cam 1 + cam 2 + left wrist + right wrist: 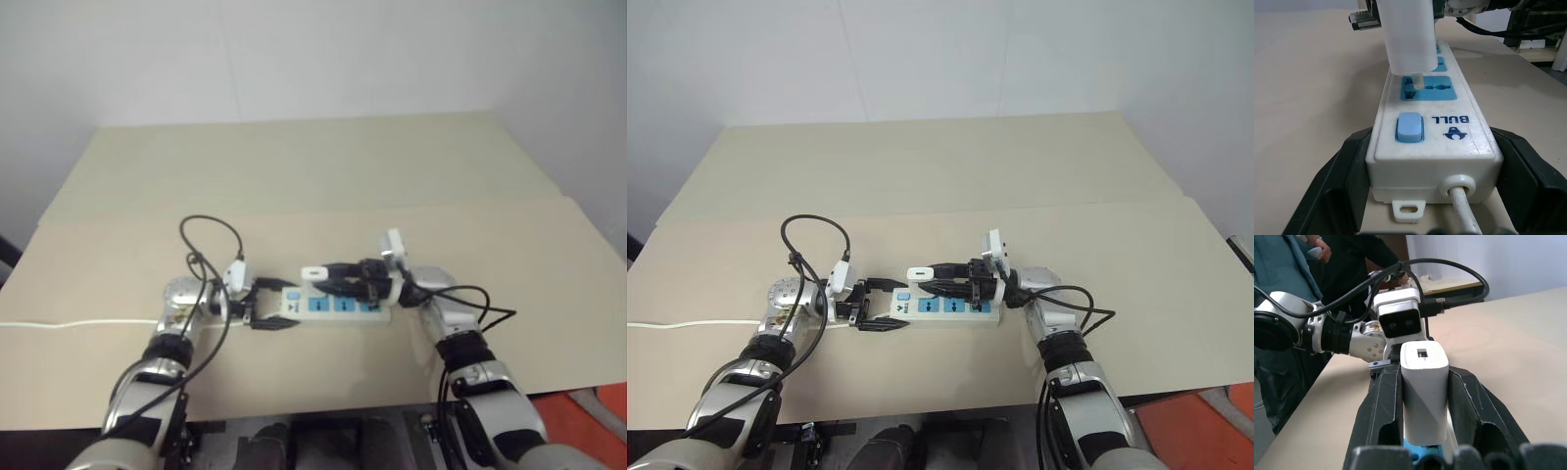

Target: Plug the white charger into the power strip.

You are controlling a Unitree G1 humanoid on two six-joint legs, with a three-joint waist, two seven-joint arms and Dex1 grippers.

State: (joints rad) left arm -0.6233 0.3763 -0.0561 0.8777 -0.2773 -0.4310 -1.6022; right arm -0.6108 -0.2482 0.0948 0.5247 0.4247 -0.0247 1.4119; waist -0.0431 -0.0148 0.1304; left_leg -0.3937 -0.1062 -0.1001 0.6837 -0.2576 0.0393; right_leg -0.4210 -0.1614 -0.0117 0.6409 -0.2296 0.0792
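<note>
Right end effector (1425, 431) clamps white charger (1424, 391), prongs just above power strip (1430, 147) end socket | left end effector (884, 305) brackets strip's switch end, frame centre, on desk (323, 186)

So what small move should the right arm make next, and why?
Probably press the white charger straight down: its prongs sit at the end socket of the power strip with metal still showing, and the left gripper braces the strip's switch end.

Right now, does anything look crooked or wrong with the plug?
Nothing looks broken or spilled. The white charger, held upright by the right gripper, just isn't pushed in: its prongs are only at the first socket of the power strip.
</note>
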